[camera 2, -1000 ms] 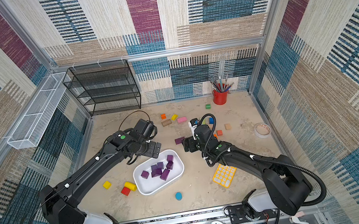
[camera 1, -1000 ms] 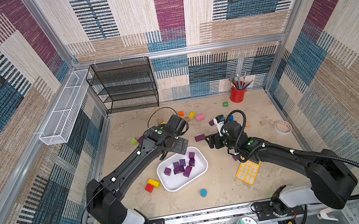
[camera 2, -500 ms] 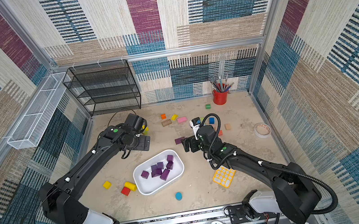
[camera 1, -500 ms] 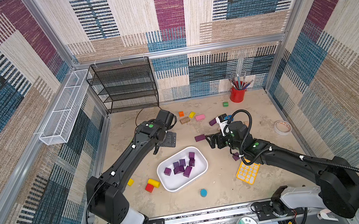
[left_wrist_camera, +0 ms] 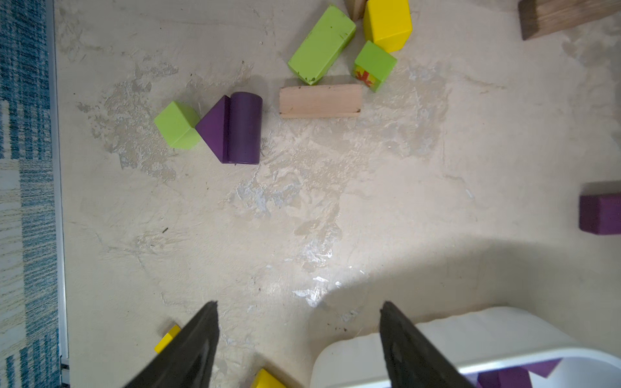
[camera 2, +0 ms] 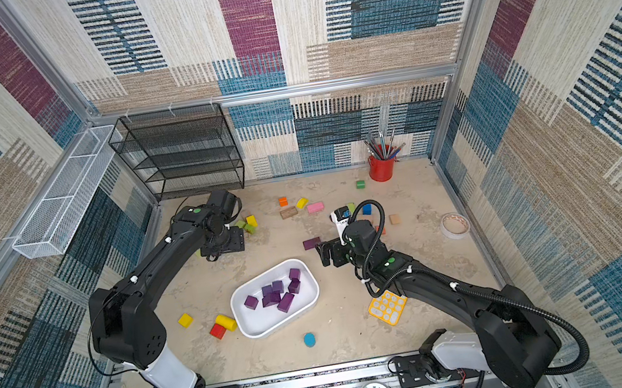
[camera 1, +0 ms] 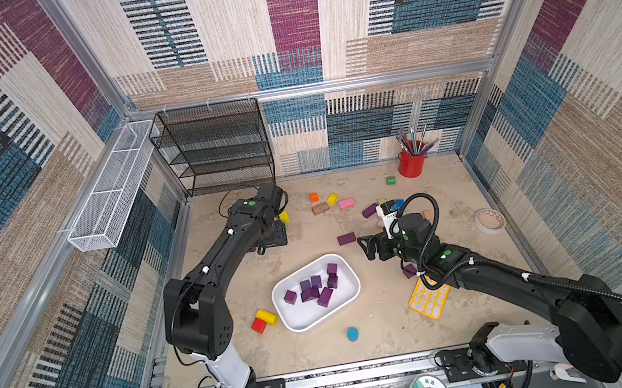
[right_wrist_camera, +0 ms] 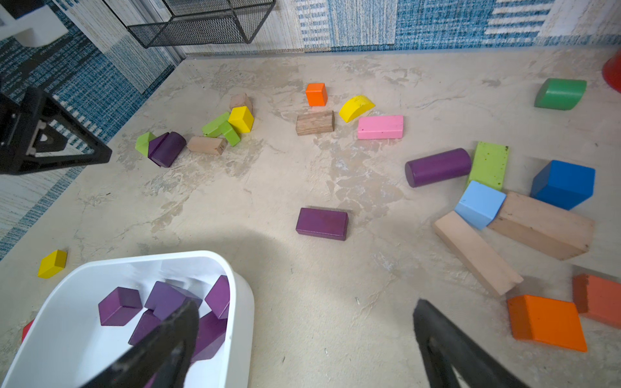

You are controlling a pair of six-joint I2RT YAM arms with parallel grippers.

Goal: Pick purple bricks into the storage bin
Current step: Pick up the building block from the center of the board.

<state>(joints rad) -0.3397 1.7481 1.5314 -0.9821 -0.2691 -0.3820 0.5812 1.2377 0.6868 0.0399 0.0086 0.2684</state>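
Both arms stretch over the beige worktop (camera 1: 390, 315). Left gripper (left_wrist_camera: 299, 309), spread and empty, points down toward the far-left corner. Right gripper (right_wrist_camera: 305, 305), spread wide and empty, hovers beside the white glossy storage bin (right_wrist_camera: 240, 319).

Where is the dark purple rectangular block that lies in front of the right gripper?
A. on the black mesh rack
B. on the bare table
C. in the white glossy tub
B: the dark purple rectangular block rests flat on the table, apart from the white glossy tub.
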